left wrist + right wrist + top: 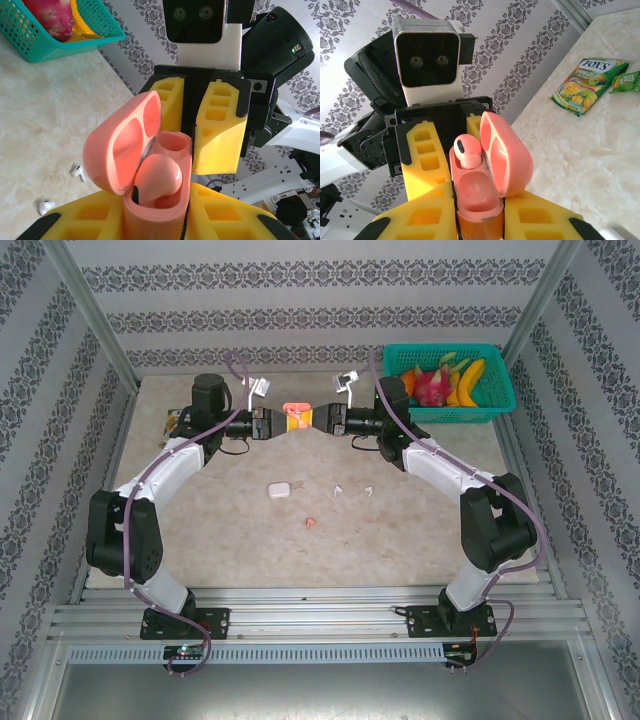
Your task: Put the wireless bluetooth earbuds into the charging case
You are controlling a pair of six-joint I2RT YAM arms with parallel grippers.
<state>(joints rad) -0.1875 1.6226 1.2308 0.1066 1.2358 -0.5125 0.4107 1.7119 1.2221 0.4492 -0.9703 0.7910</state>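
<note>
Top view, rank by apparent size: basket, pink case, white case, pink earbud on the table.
1. basket
2-3. pink case and white case: about alike; the pink one is open and raised nearer the camera, so unranked
4. pink earbud

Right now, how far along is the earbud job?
Done: one pink earbud sits in the open pink case, whose second slot is empty. In hand: left gripper and right gripper both clamp that case above the table. Remaining: the other pink earbud, two white earbuds and the white case lie on the table.
</note>
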